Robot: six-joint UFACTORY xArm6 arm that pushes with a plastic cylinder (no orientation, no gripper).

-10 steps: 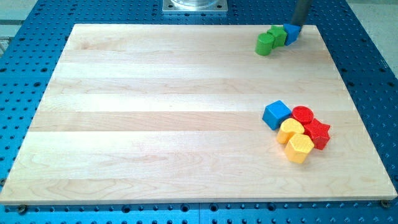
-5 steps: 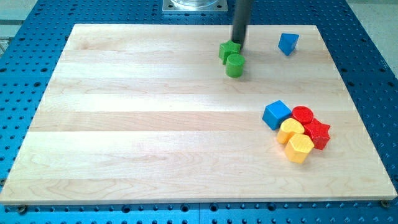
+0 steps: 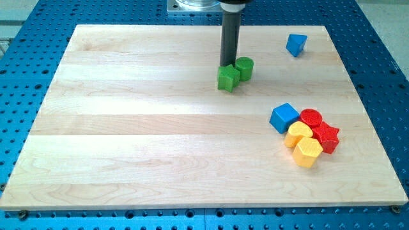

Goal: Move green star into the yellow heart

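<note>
Just below my tip [image 3: 227,66], touching it: green star-shaped block [image 3: 228,78], with green cylinder block [image 3: 244,68] pressed against its right side. No gripper here, only a bare dark rod. Well down and to the tip's right: yellow heart-shaped block [image 3: 298,134], packed among blue cube [image 3: 284,117], red cylinder [image 3: 311,118] and yellow hexagonal block [image 3: 307,152].

Pale wooden board [image 3: 128,128] on blue perforated table [image 3: 25,76], carrying green star [image 3: 227,78], green cylinder [image 3: 244,68], blue triangular block [image 3: 295,44], blue cube [image 3: 284,117], red cylinder [image 3: 311,118], red star [image 3: 326,136], yellow heart [image 3: 298,134], yellow hexagonal block [image 3: 307,152].

surface: pale wooden board [image 3: 160,140] | surround: blue perforated table [image 3: 383,76] | light: even
</note>
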